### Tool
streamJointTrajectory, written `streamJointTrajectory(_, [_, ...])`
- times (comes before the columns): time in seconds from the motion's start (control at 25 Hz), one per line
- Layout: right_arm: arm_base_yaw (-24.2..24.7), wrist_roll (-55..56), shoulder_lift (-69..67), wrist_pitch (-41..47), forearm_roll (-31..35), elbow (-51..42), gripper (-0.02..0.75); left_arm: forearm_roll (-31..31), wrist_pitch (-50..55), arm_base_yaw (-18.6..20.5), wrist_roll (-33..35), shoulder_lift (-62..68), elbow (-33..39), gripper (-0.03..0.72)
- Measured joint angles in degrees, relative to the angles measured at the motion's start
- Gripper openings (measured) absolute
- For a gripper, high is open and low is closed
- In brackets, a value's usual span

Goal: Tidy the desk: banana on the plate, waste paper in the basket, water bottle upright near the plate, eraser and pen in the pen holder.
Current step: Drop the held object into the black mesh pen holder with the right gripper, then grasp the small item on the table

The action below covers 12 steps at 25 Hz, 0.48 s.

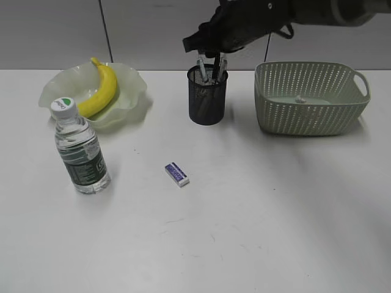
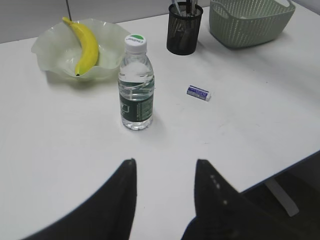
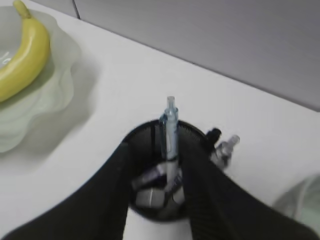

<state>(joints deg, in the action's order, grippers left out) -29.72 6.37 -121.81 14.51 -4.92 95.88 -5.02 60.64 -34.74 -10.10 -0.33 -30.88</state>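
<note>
- The pen holder (image 1: 208, 96) is standing upright on the desk (image 1: 256, 220), toward the back edge, and is serving here as the landmark.
- The right gripper (image 3: 156, 165) is hanging directly over the pen holder, its two dark fingers (image 3: 112, 190) parted to either side of a clear pen (image 3: 170, 132) that is standing inside the cup; no finger is visibly pressing on the pen, so the jaws are standing apart around it.
- More pens are leaning against the pen holder's far rim.
- The basket (image 1: 311, 97) is sitting just right of the pen holder, with the waste paper (image 1: 300, 99) lying inside it.
- The plate (image 1: 131, 82) is lying left of the pen holder, and the banana (image 1: 102, 90) is resting in it.
- The water bottle (image 1: 79, 149) is standing upright, left of and nearer than the pen holder, just in front of the plate.
- The eraser (image 1: 176, 174) is lying flat on the desk in front of the pen holder, slightly to its left, apart from everything else.
- The left gripper (image 2: 165, 172) is hovering above the desk's near edge, well away from the pen holder, with its jaws half apart and nothing between them.
</note>
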Motion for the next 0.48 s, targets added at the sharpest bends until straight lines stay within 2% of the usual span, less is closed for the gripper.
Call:
streamJointTrajectory(0.08, [0.0,0.0,2.73,7.02,0.05,0.0,0.29,0.0,0.0,0.0,0.0,0.0,0.0,0.293])
streamJointTrajectory(0.32, [0.0,-0.68,10.39,35.18,0.67,-0.1,0.29,0.0,0.0,0.0,0.0,0.0,0.0,0.293])
streamJointTrajectory(0.48, [0.0,-2.65,17.21,42.51,0.94,-5.87,0.29,0.0,0.0,0.0,0.0,0.0,0.0,0.293])
